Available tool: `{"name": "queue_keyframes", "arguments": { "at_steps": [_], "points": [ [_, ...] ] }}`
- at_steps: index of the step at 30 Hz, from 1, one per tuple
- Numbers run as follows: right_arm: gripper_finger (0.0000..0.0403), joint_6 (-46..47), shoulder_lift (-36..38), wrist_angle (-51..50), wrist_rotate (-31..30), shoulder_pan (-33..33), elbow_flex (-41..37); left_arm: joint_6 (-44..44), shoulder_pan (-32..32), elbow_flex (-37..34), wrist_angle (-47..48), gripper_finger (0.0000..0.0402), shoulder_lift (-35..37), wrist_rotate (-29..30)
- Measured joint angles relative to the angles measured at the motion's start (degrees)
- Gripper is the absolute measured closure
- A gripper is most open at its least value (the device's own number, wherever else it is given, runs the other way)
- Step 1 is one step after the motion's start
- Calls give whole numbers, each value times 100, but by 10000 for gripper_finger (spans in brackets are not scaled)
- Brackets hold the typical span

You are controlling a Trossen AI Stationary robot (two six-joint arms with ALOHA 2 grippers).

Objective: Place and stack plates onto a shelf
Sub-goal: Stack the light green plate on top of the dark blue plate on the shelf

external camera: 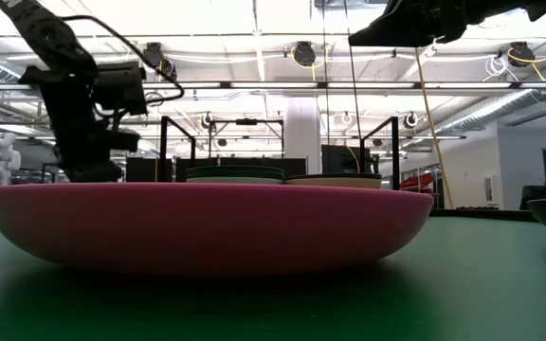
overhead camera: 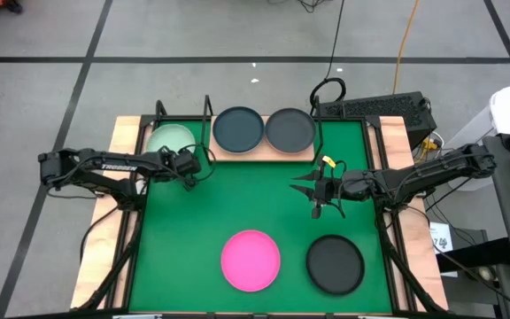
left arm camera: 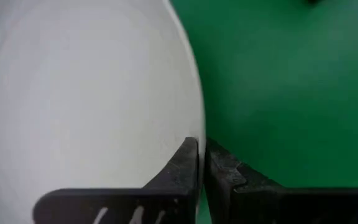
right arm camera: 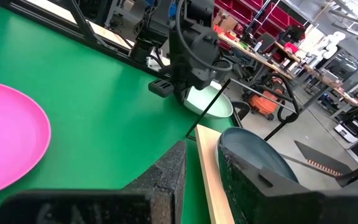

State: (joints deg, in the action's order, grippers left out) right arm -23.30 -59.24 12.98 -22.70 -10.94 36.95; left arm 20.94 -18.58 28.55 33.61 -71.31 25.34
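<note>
- Plates sit in a few spots. Two dark grey plates [overhead camera: 238,129] [overhead camera: 289,130] lie side by side on the wooden shelf [overhead camera: 273,156] at the far edge of the green mat [overhead camera: 237,204].
- The mint green plate [overhead camera: 168,139] is just beside the left end of the shelf. I cannot tell if it rests on something or is lifted.
- The left gripper [overhead camera: 187,164] is at the near rim of the mint green plate. Its fingers [left arm camera: 182,165] are pinched tight on that rim.
- The right gripper [overhead camera: 317,190] hangs over the mat, near the right end of the shelf. Its fingers are apart and hold nothing.
- The magenta plate [overhead camera: 251,260] lies on the near part of the mat.
- The black plate [overhead camera: 335,264] lies just to the right of the magenta plate, not touching it.
</note>
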Motion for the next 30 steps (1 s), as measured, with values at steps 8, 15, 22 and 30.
{"name": "queue_keyframes", "arguments": {
  "at_steps": [8,15,22,30],
  "points": [
    [324,77,0,-46,0,2,0,375,296,1340,1557,391,62,574],
    [324,117,-2,-99,2,2,0,-45,281,3053,2803,391,99,1897],
    [324,141,-2,-98,0,2,0,-2348,285,4167,1368,392,-16,1799],
    [324,208,-2,-130,0,2,0,-3529,268,4323,0,392,-729,772]
  ]
}}
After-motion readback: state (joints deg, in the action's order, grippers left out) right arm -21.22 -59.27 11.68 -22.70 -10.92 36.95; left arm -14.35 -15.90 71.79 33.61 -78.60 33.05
